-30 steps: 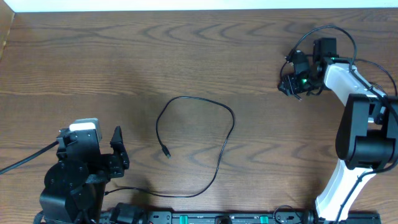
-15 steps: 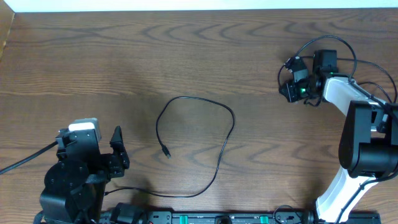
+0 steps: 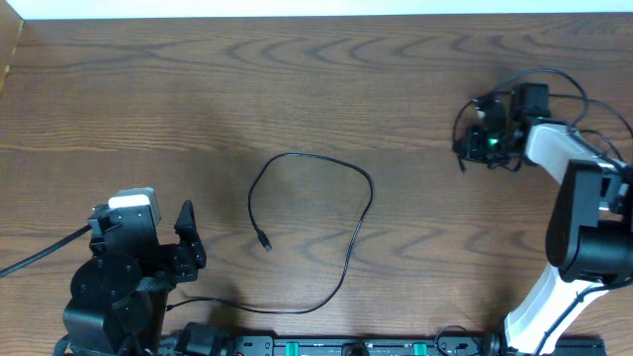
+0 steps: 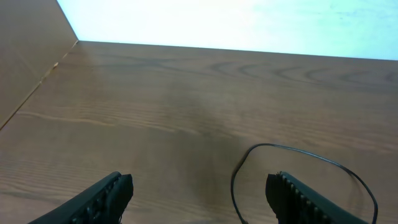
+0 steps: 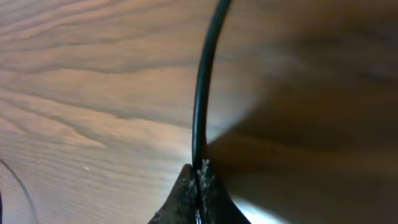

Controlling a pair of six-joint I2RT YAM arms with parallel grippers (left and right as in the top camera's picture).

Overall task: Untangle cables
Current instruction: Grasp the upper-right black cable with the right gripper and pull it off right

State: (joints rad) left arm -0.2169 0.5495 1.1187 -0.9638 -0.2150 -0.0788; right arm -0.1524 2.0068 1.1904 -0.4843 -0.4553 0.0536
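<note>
One thin black cable (image 3: 353,240) lies in an open loop on the table's middle, its plug tip (image 3: 265,241) inside the loop. Part of that loop (image 4: 298,153) shows in the left wrist view. My left gripper (image 3: 188,235) rests at the near left, open (image 4: 202,198), with nothing between its fingers (image 4: 107,195). At the far right my right gripper (image 3: 473,141) is shut (image 5: 197,179) on a second black cable (image 5: 203,93), which rises straight out of the closed jaws. How the rest of this cable lies I cannot tell.
The brown wooden table (image 3: 198,89) ends at a pale strip along its far edge. A raised wooden side wall (image 4: 25,56) stands at the left. The arm bases and a black rail (image 3: 336,346) line the near edge. Thicker arm wiring (image 3: 539,74) loops over the right wrist.
My right gripper has shut on the cable and shifted a little to the right. The left arm and the looped cable have not moved.
</note>
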